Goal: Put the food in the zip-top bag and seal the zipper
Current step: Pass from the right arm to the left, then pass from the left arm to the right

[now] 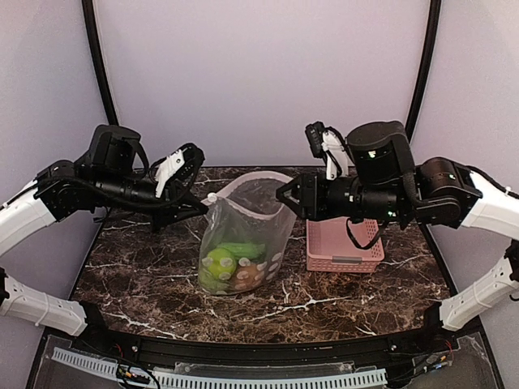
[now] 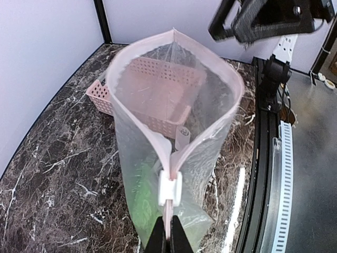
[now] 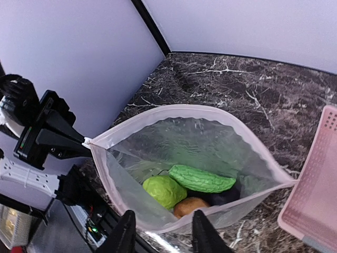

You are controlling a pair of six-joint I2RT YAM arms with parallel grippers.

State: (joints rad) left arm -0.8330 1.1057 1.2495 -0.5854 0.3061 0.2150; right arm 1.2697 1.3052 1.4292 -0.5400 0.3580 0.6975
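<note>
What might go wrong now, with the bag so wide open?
Only the left gripper pinches the zipper end. The right gripper stands open at the opposite rim, so the zip-top bag might sag or tip and spill the food. The mouth gapes wide, so the slider may jam when pulled.

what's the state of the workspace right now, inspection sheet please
surface: dark marbled table, no spills seen
job's things: zip-top bag upright, mouth open; food at its bottom; zipper unsealed, slider at the left arm's end
clutter: pink basket beside the bag
grippers: left gripper shut on the zipper end; right gripper open by the bag's rim
cables: black cable looping under the right arm
surroundings: pale walls, black frame posts
</note>
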